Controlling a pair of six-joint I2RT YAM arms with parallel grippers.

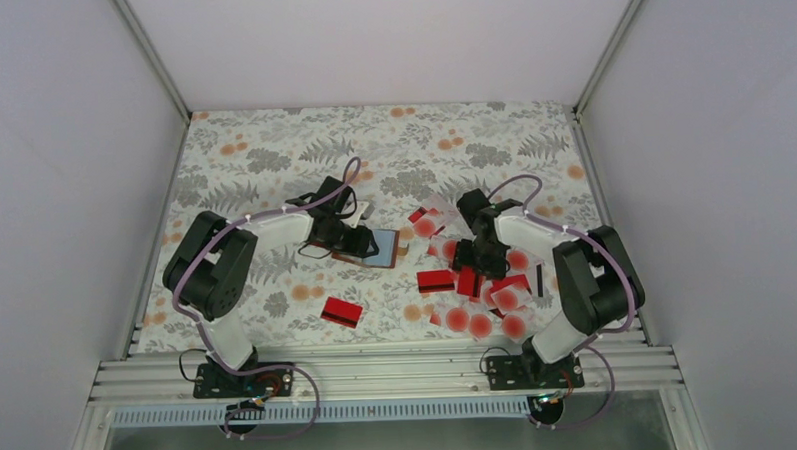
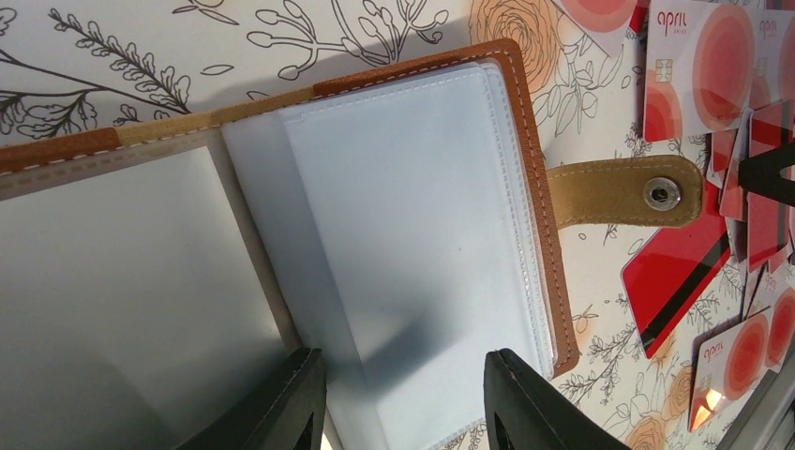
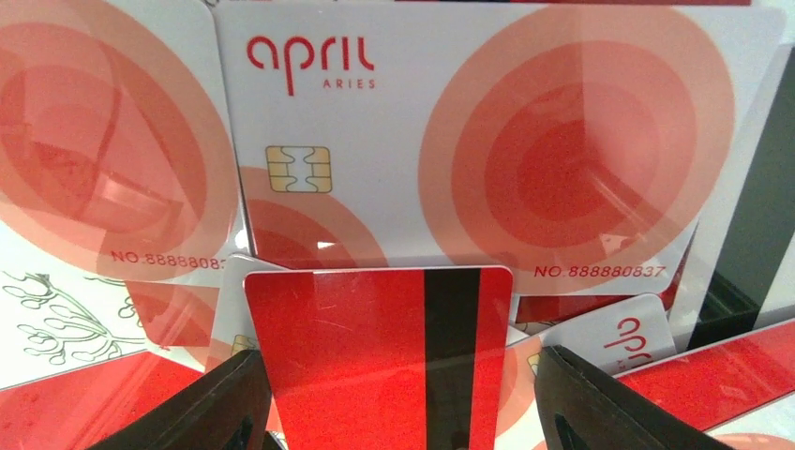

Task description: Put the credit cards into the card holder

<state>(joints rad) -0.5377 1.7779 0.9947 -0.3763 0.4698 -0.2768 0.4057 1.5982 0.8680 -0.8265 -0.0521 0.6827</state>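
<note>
Your floral-patterned table [image 1: 272, 149] carries the open card holder [image 1: 380, 248] at its middle, credit cards [image 1: 478, 317] heaped at the right, and one red card [image 1: 343, 312] alone at front left.

Far half of the floral-print table cover [image 1: 302, 148] is open room, and so is the near middle, apart from one lone glossy red card [image 1: 343, 312]. Right side is clogged with a heap of overlapping red and white plastic cards [image 1: 477, 297]. The opened brown leather wallet [image 1: 380, 249] lies mid-table just beside that heap, its strap reaching almost to the nearest cards.
</note>
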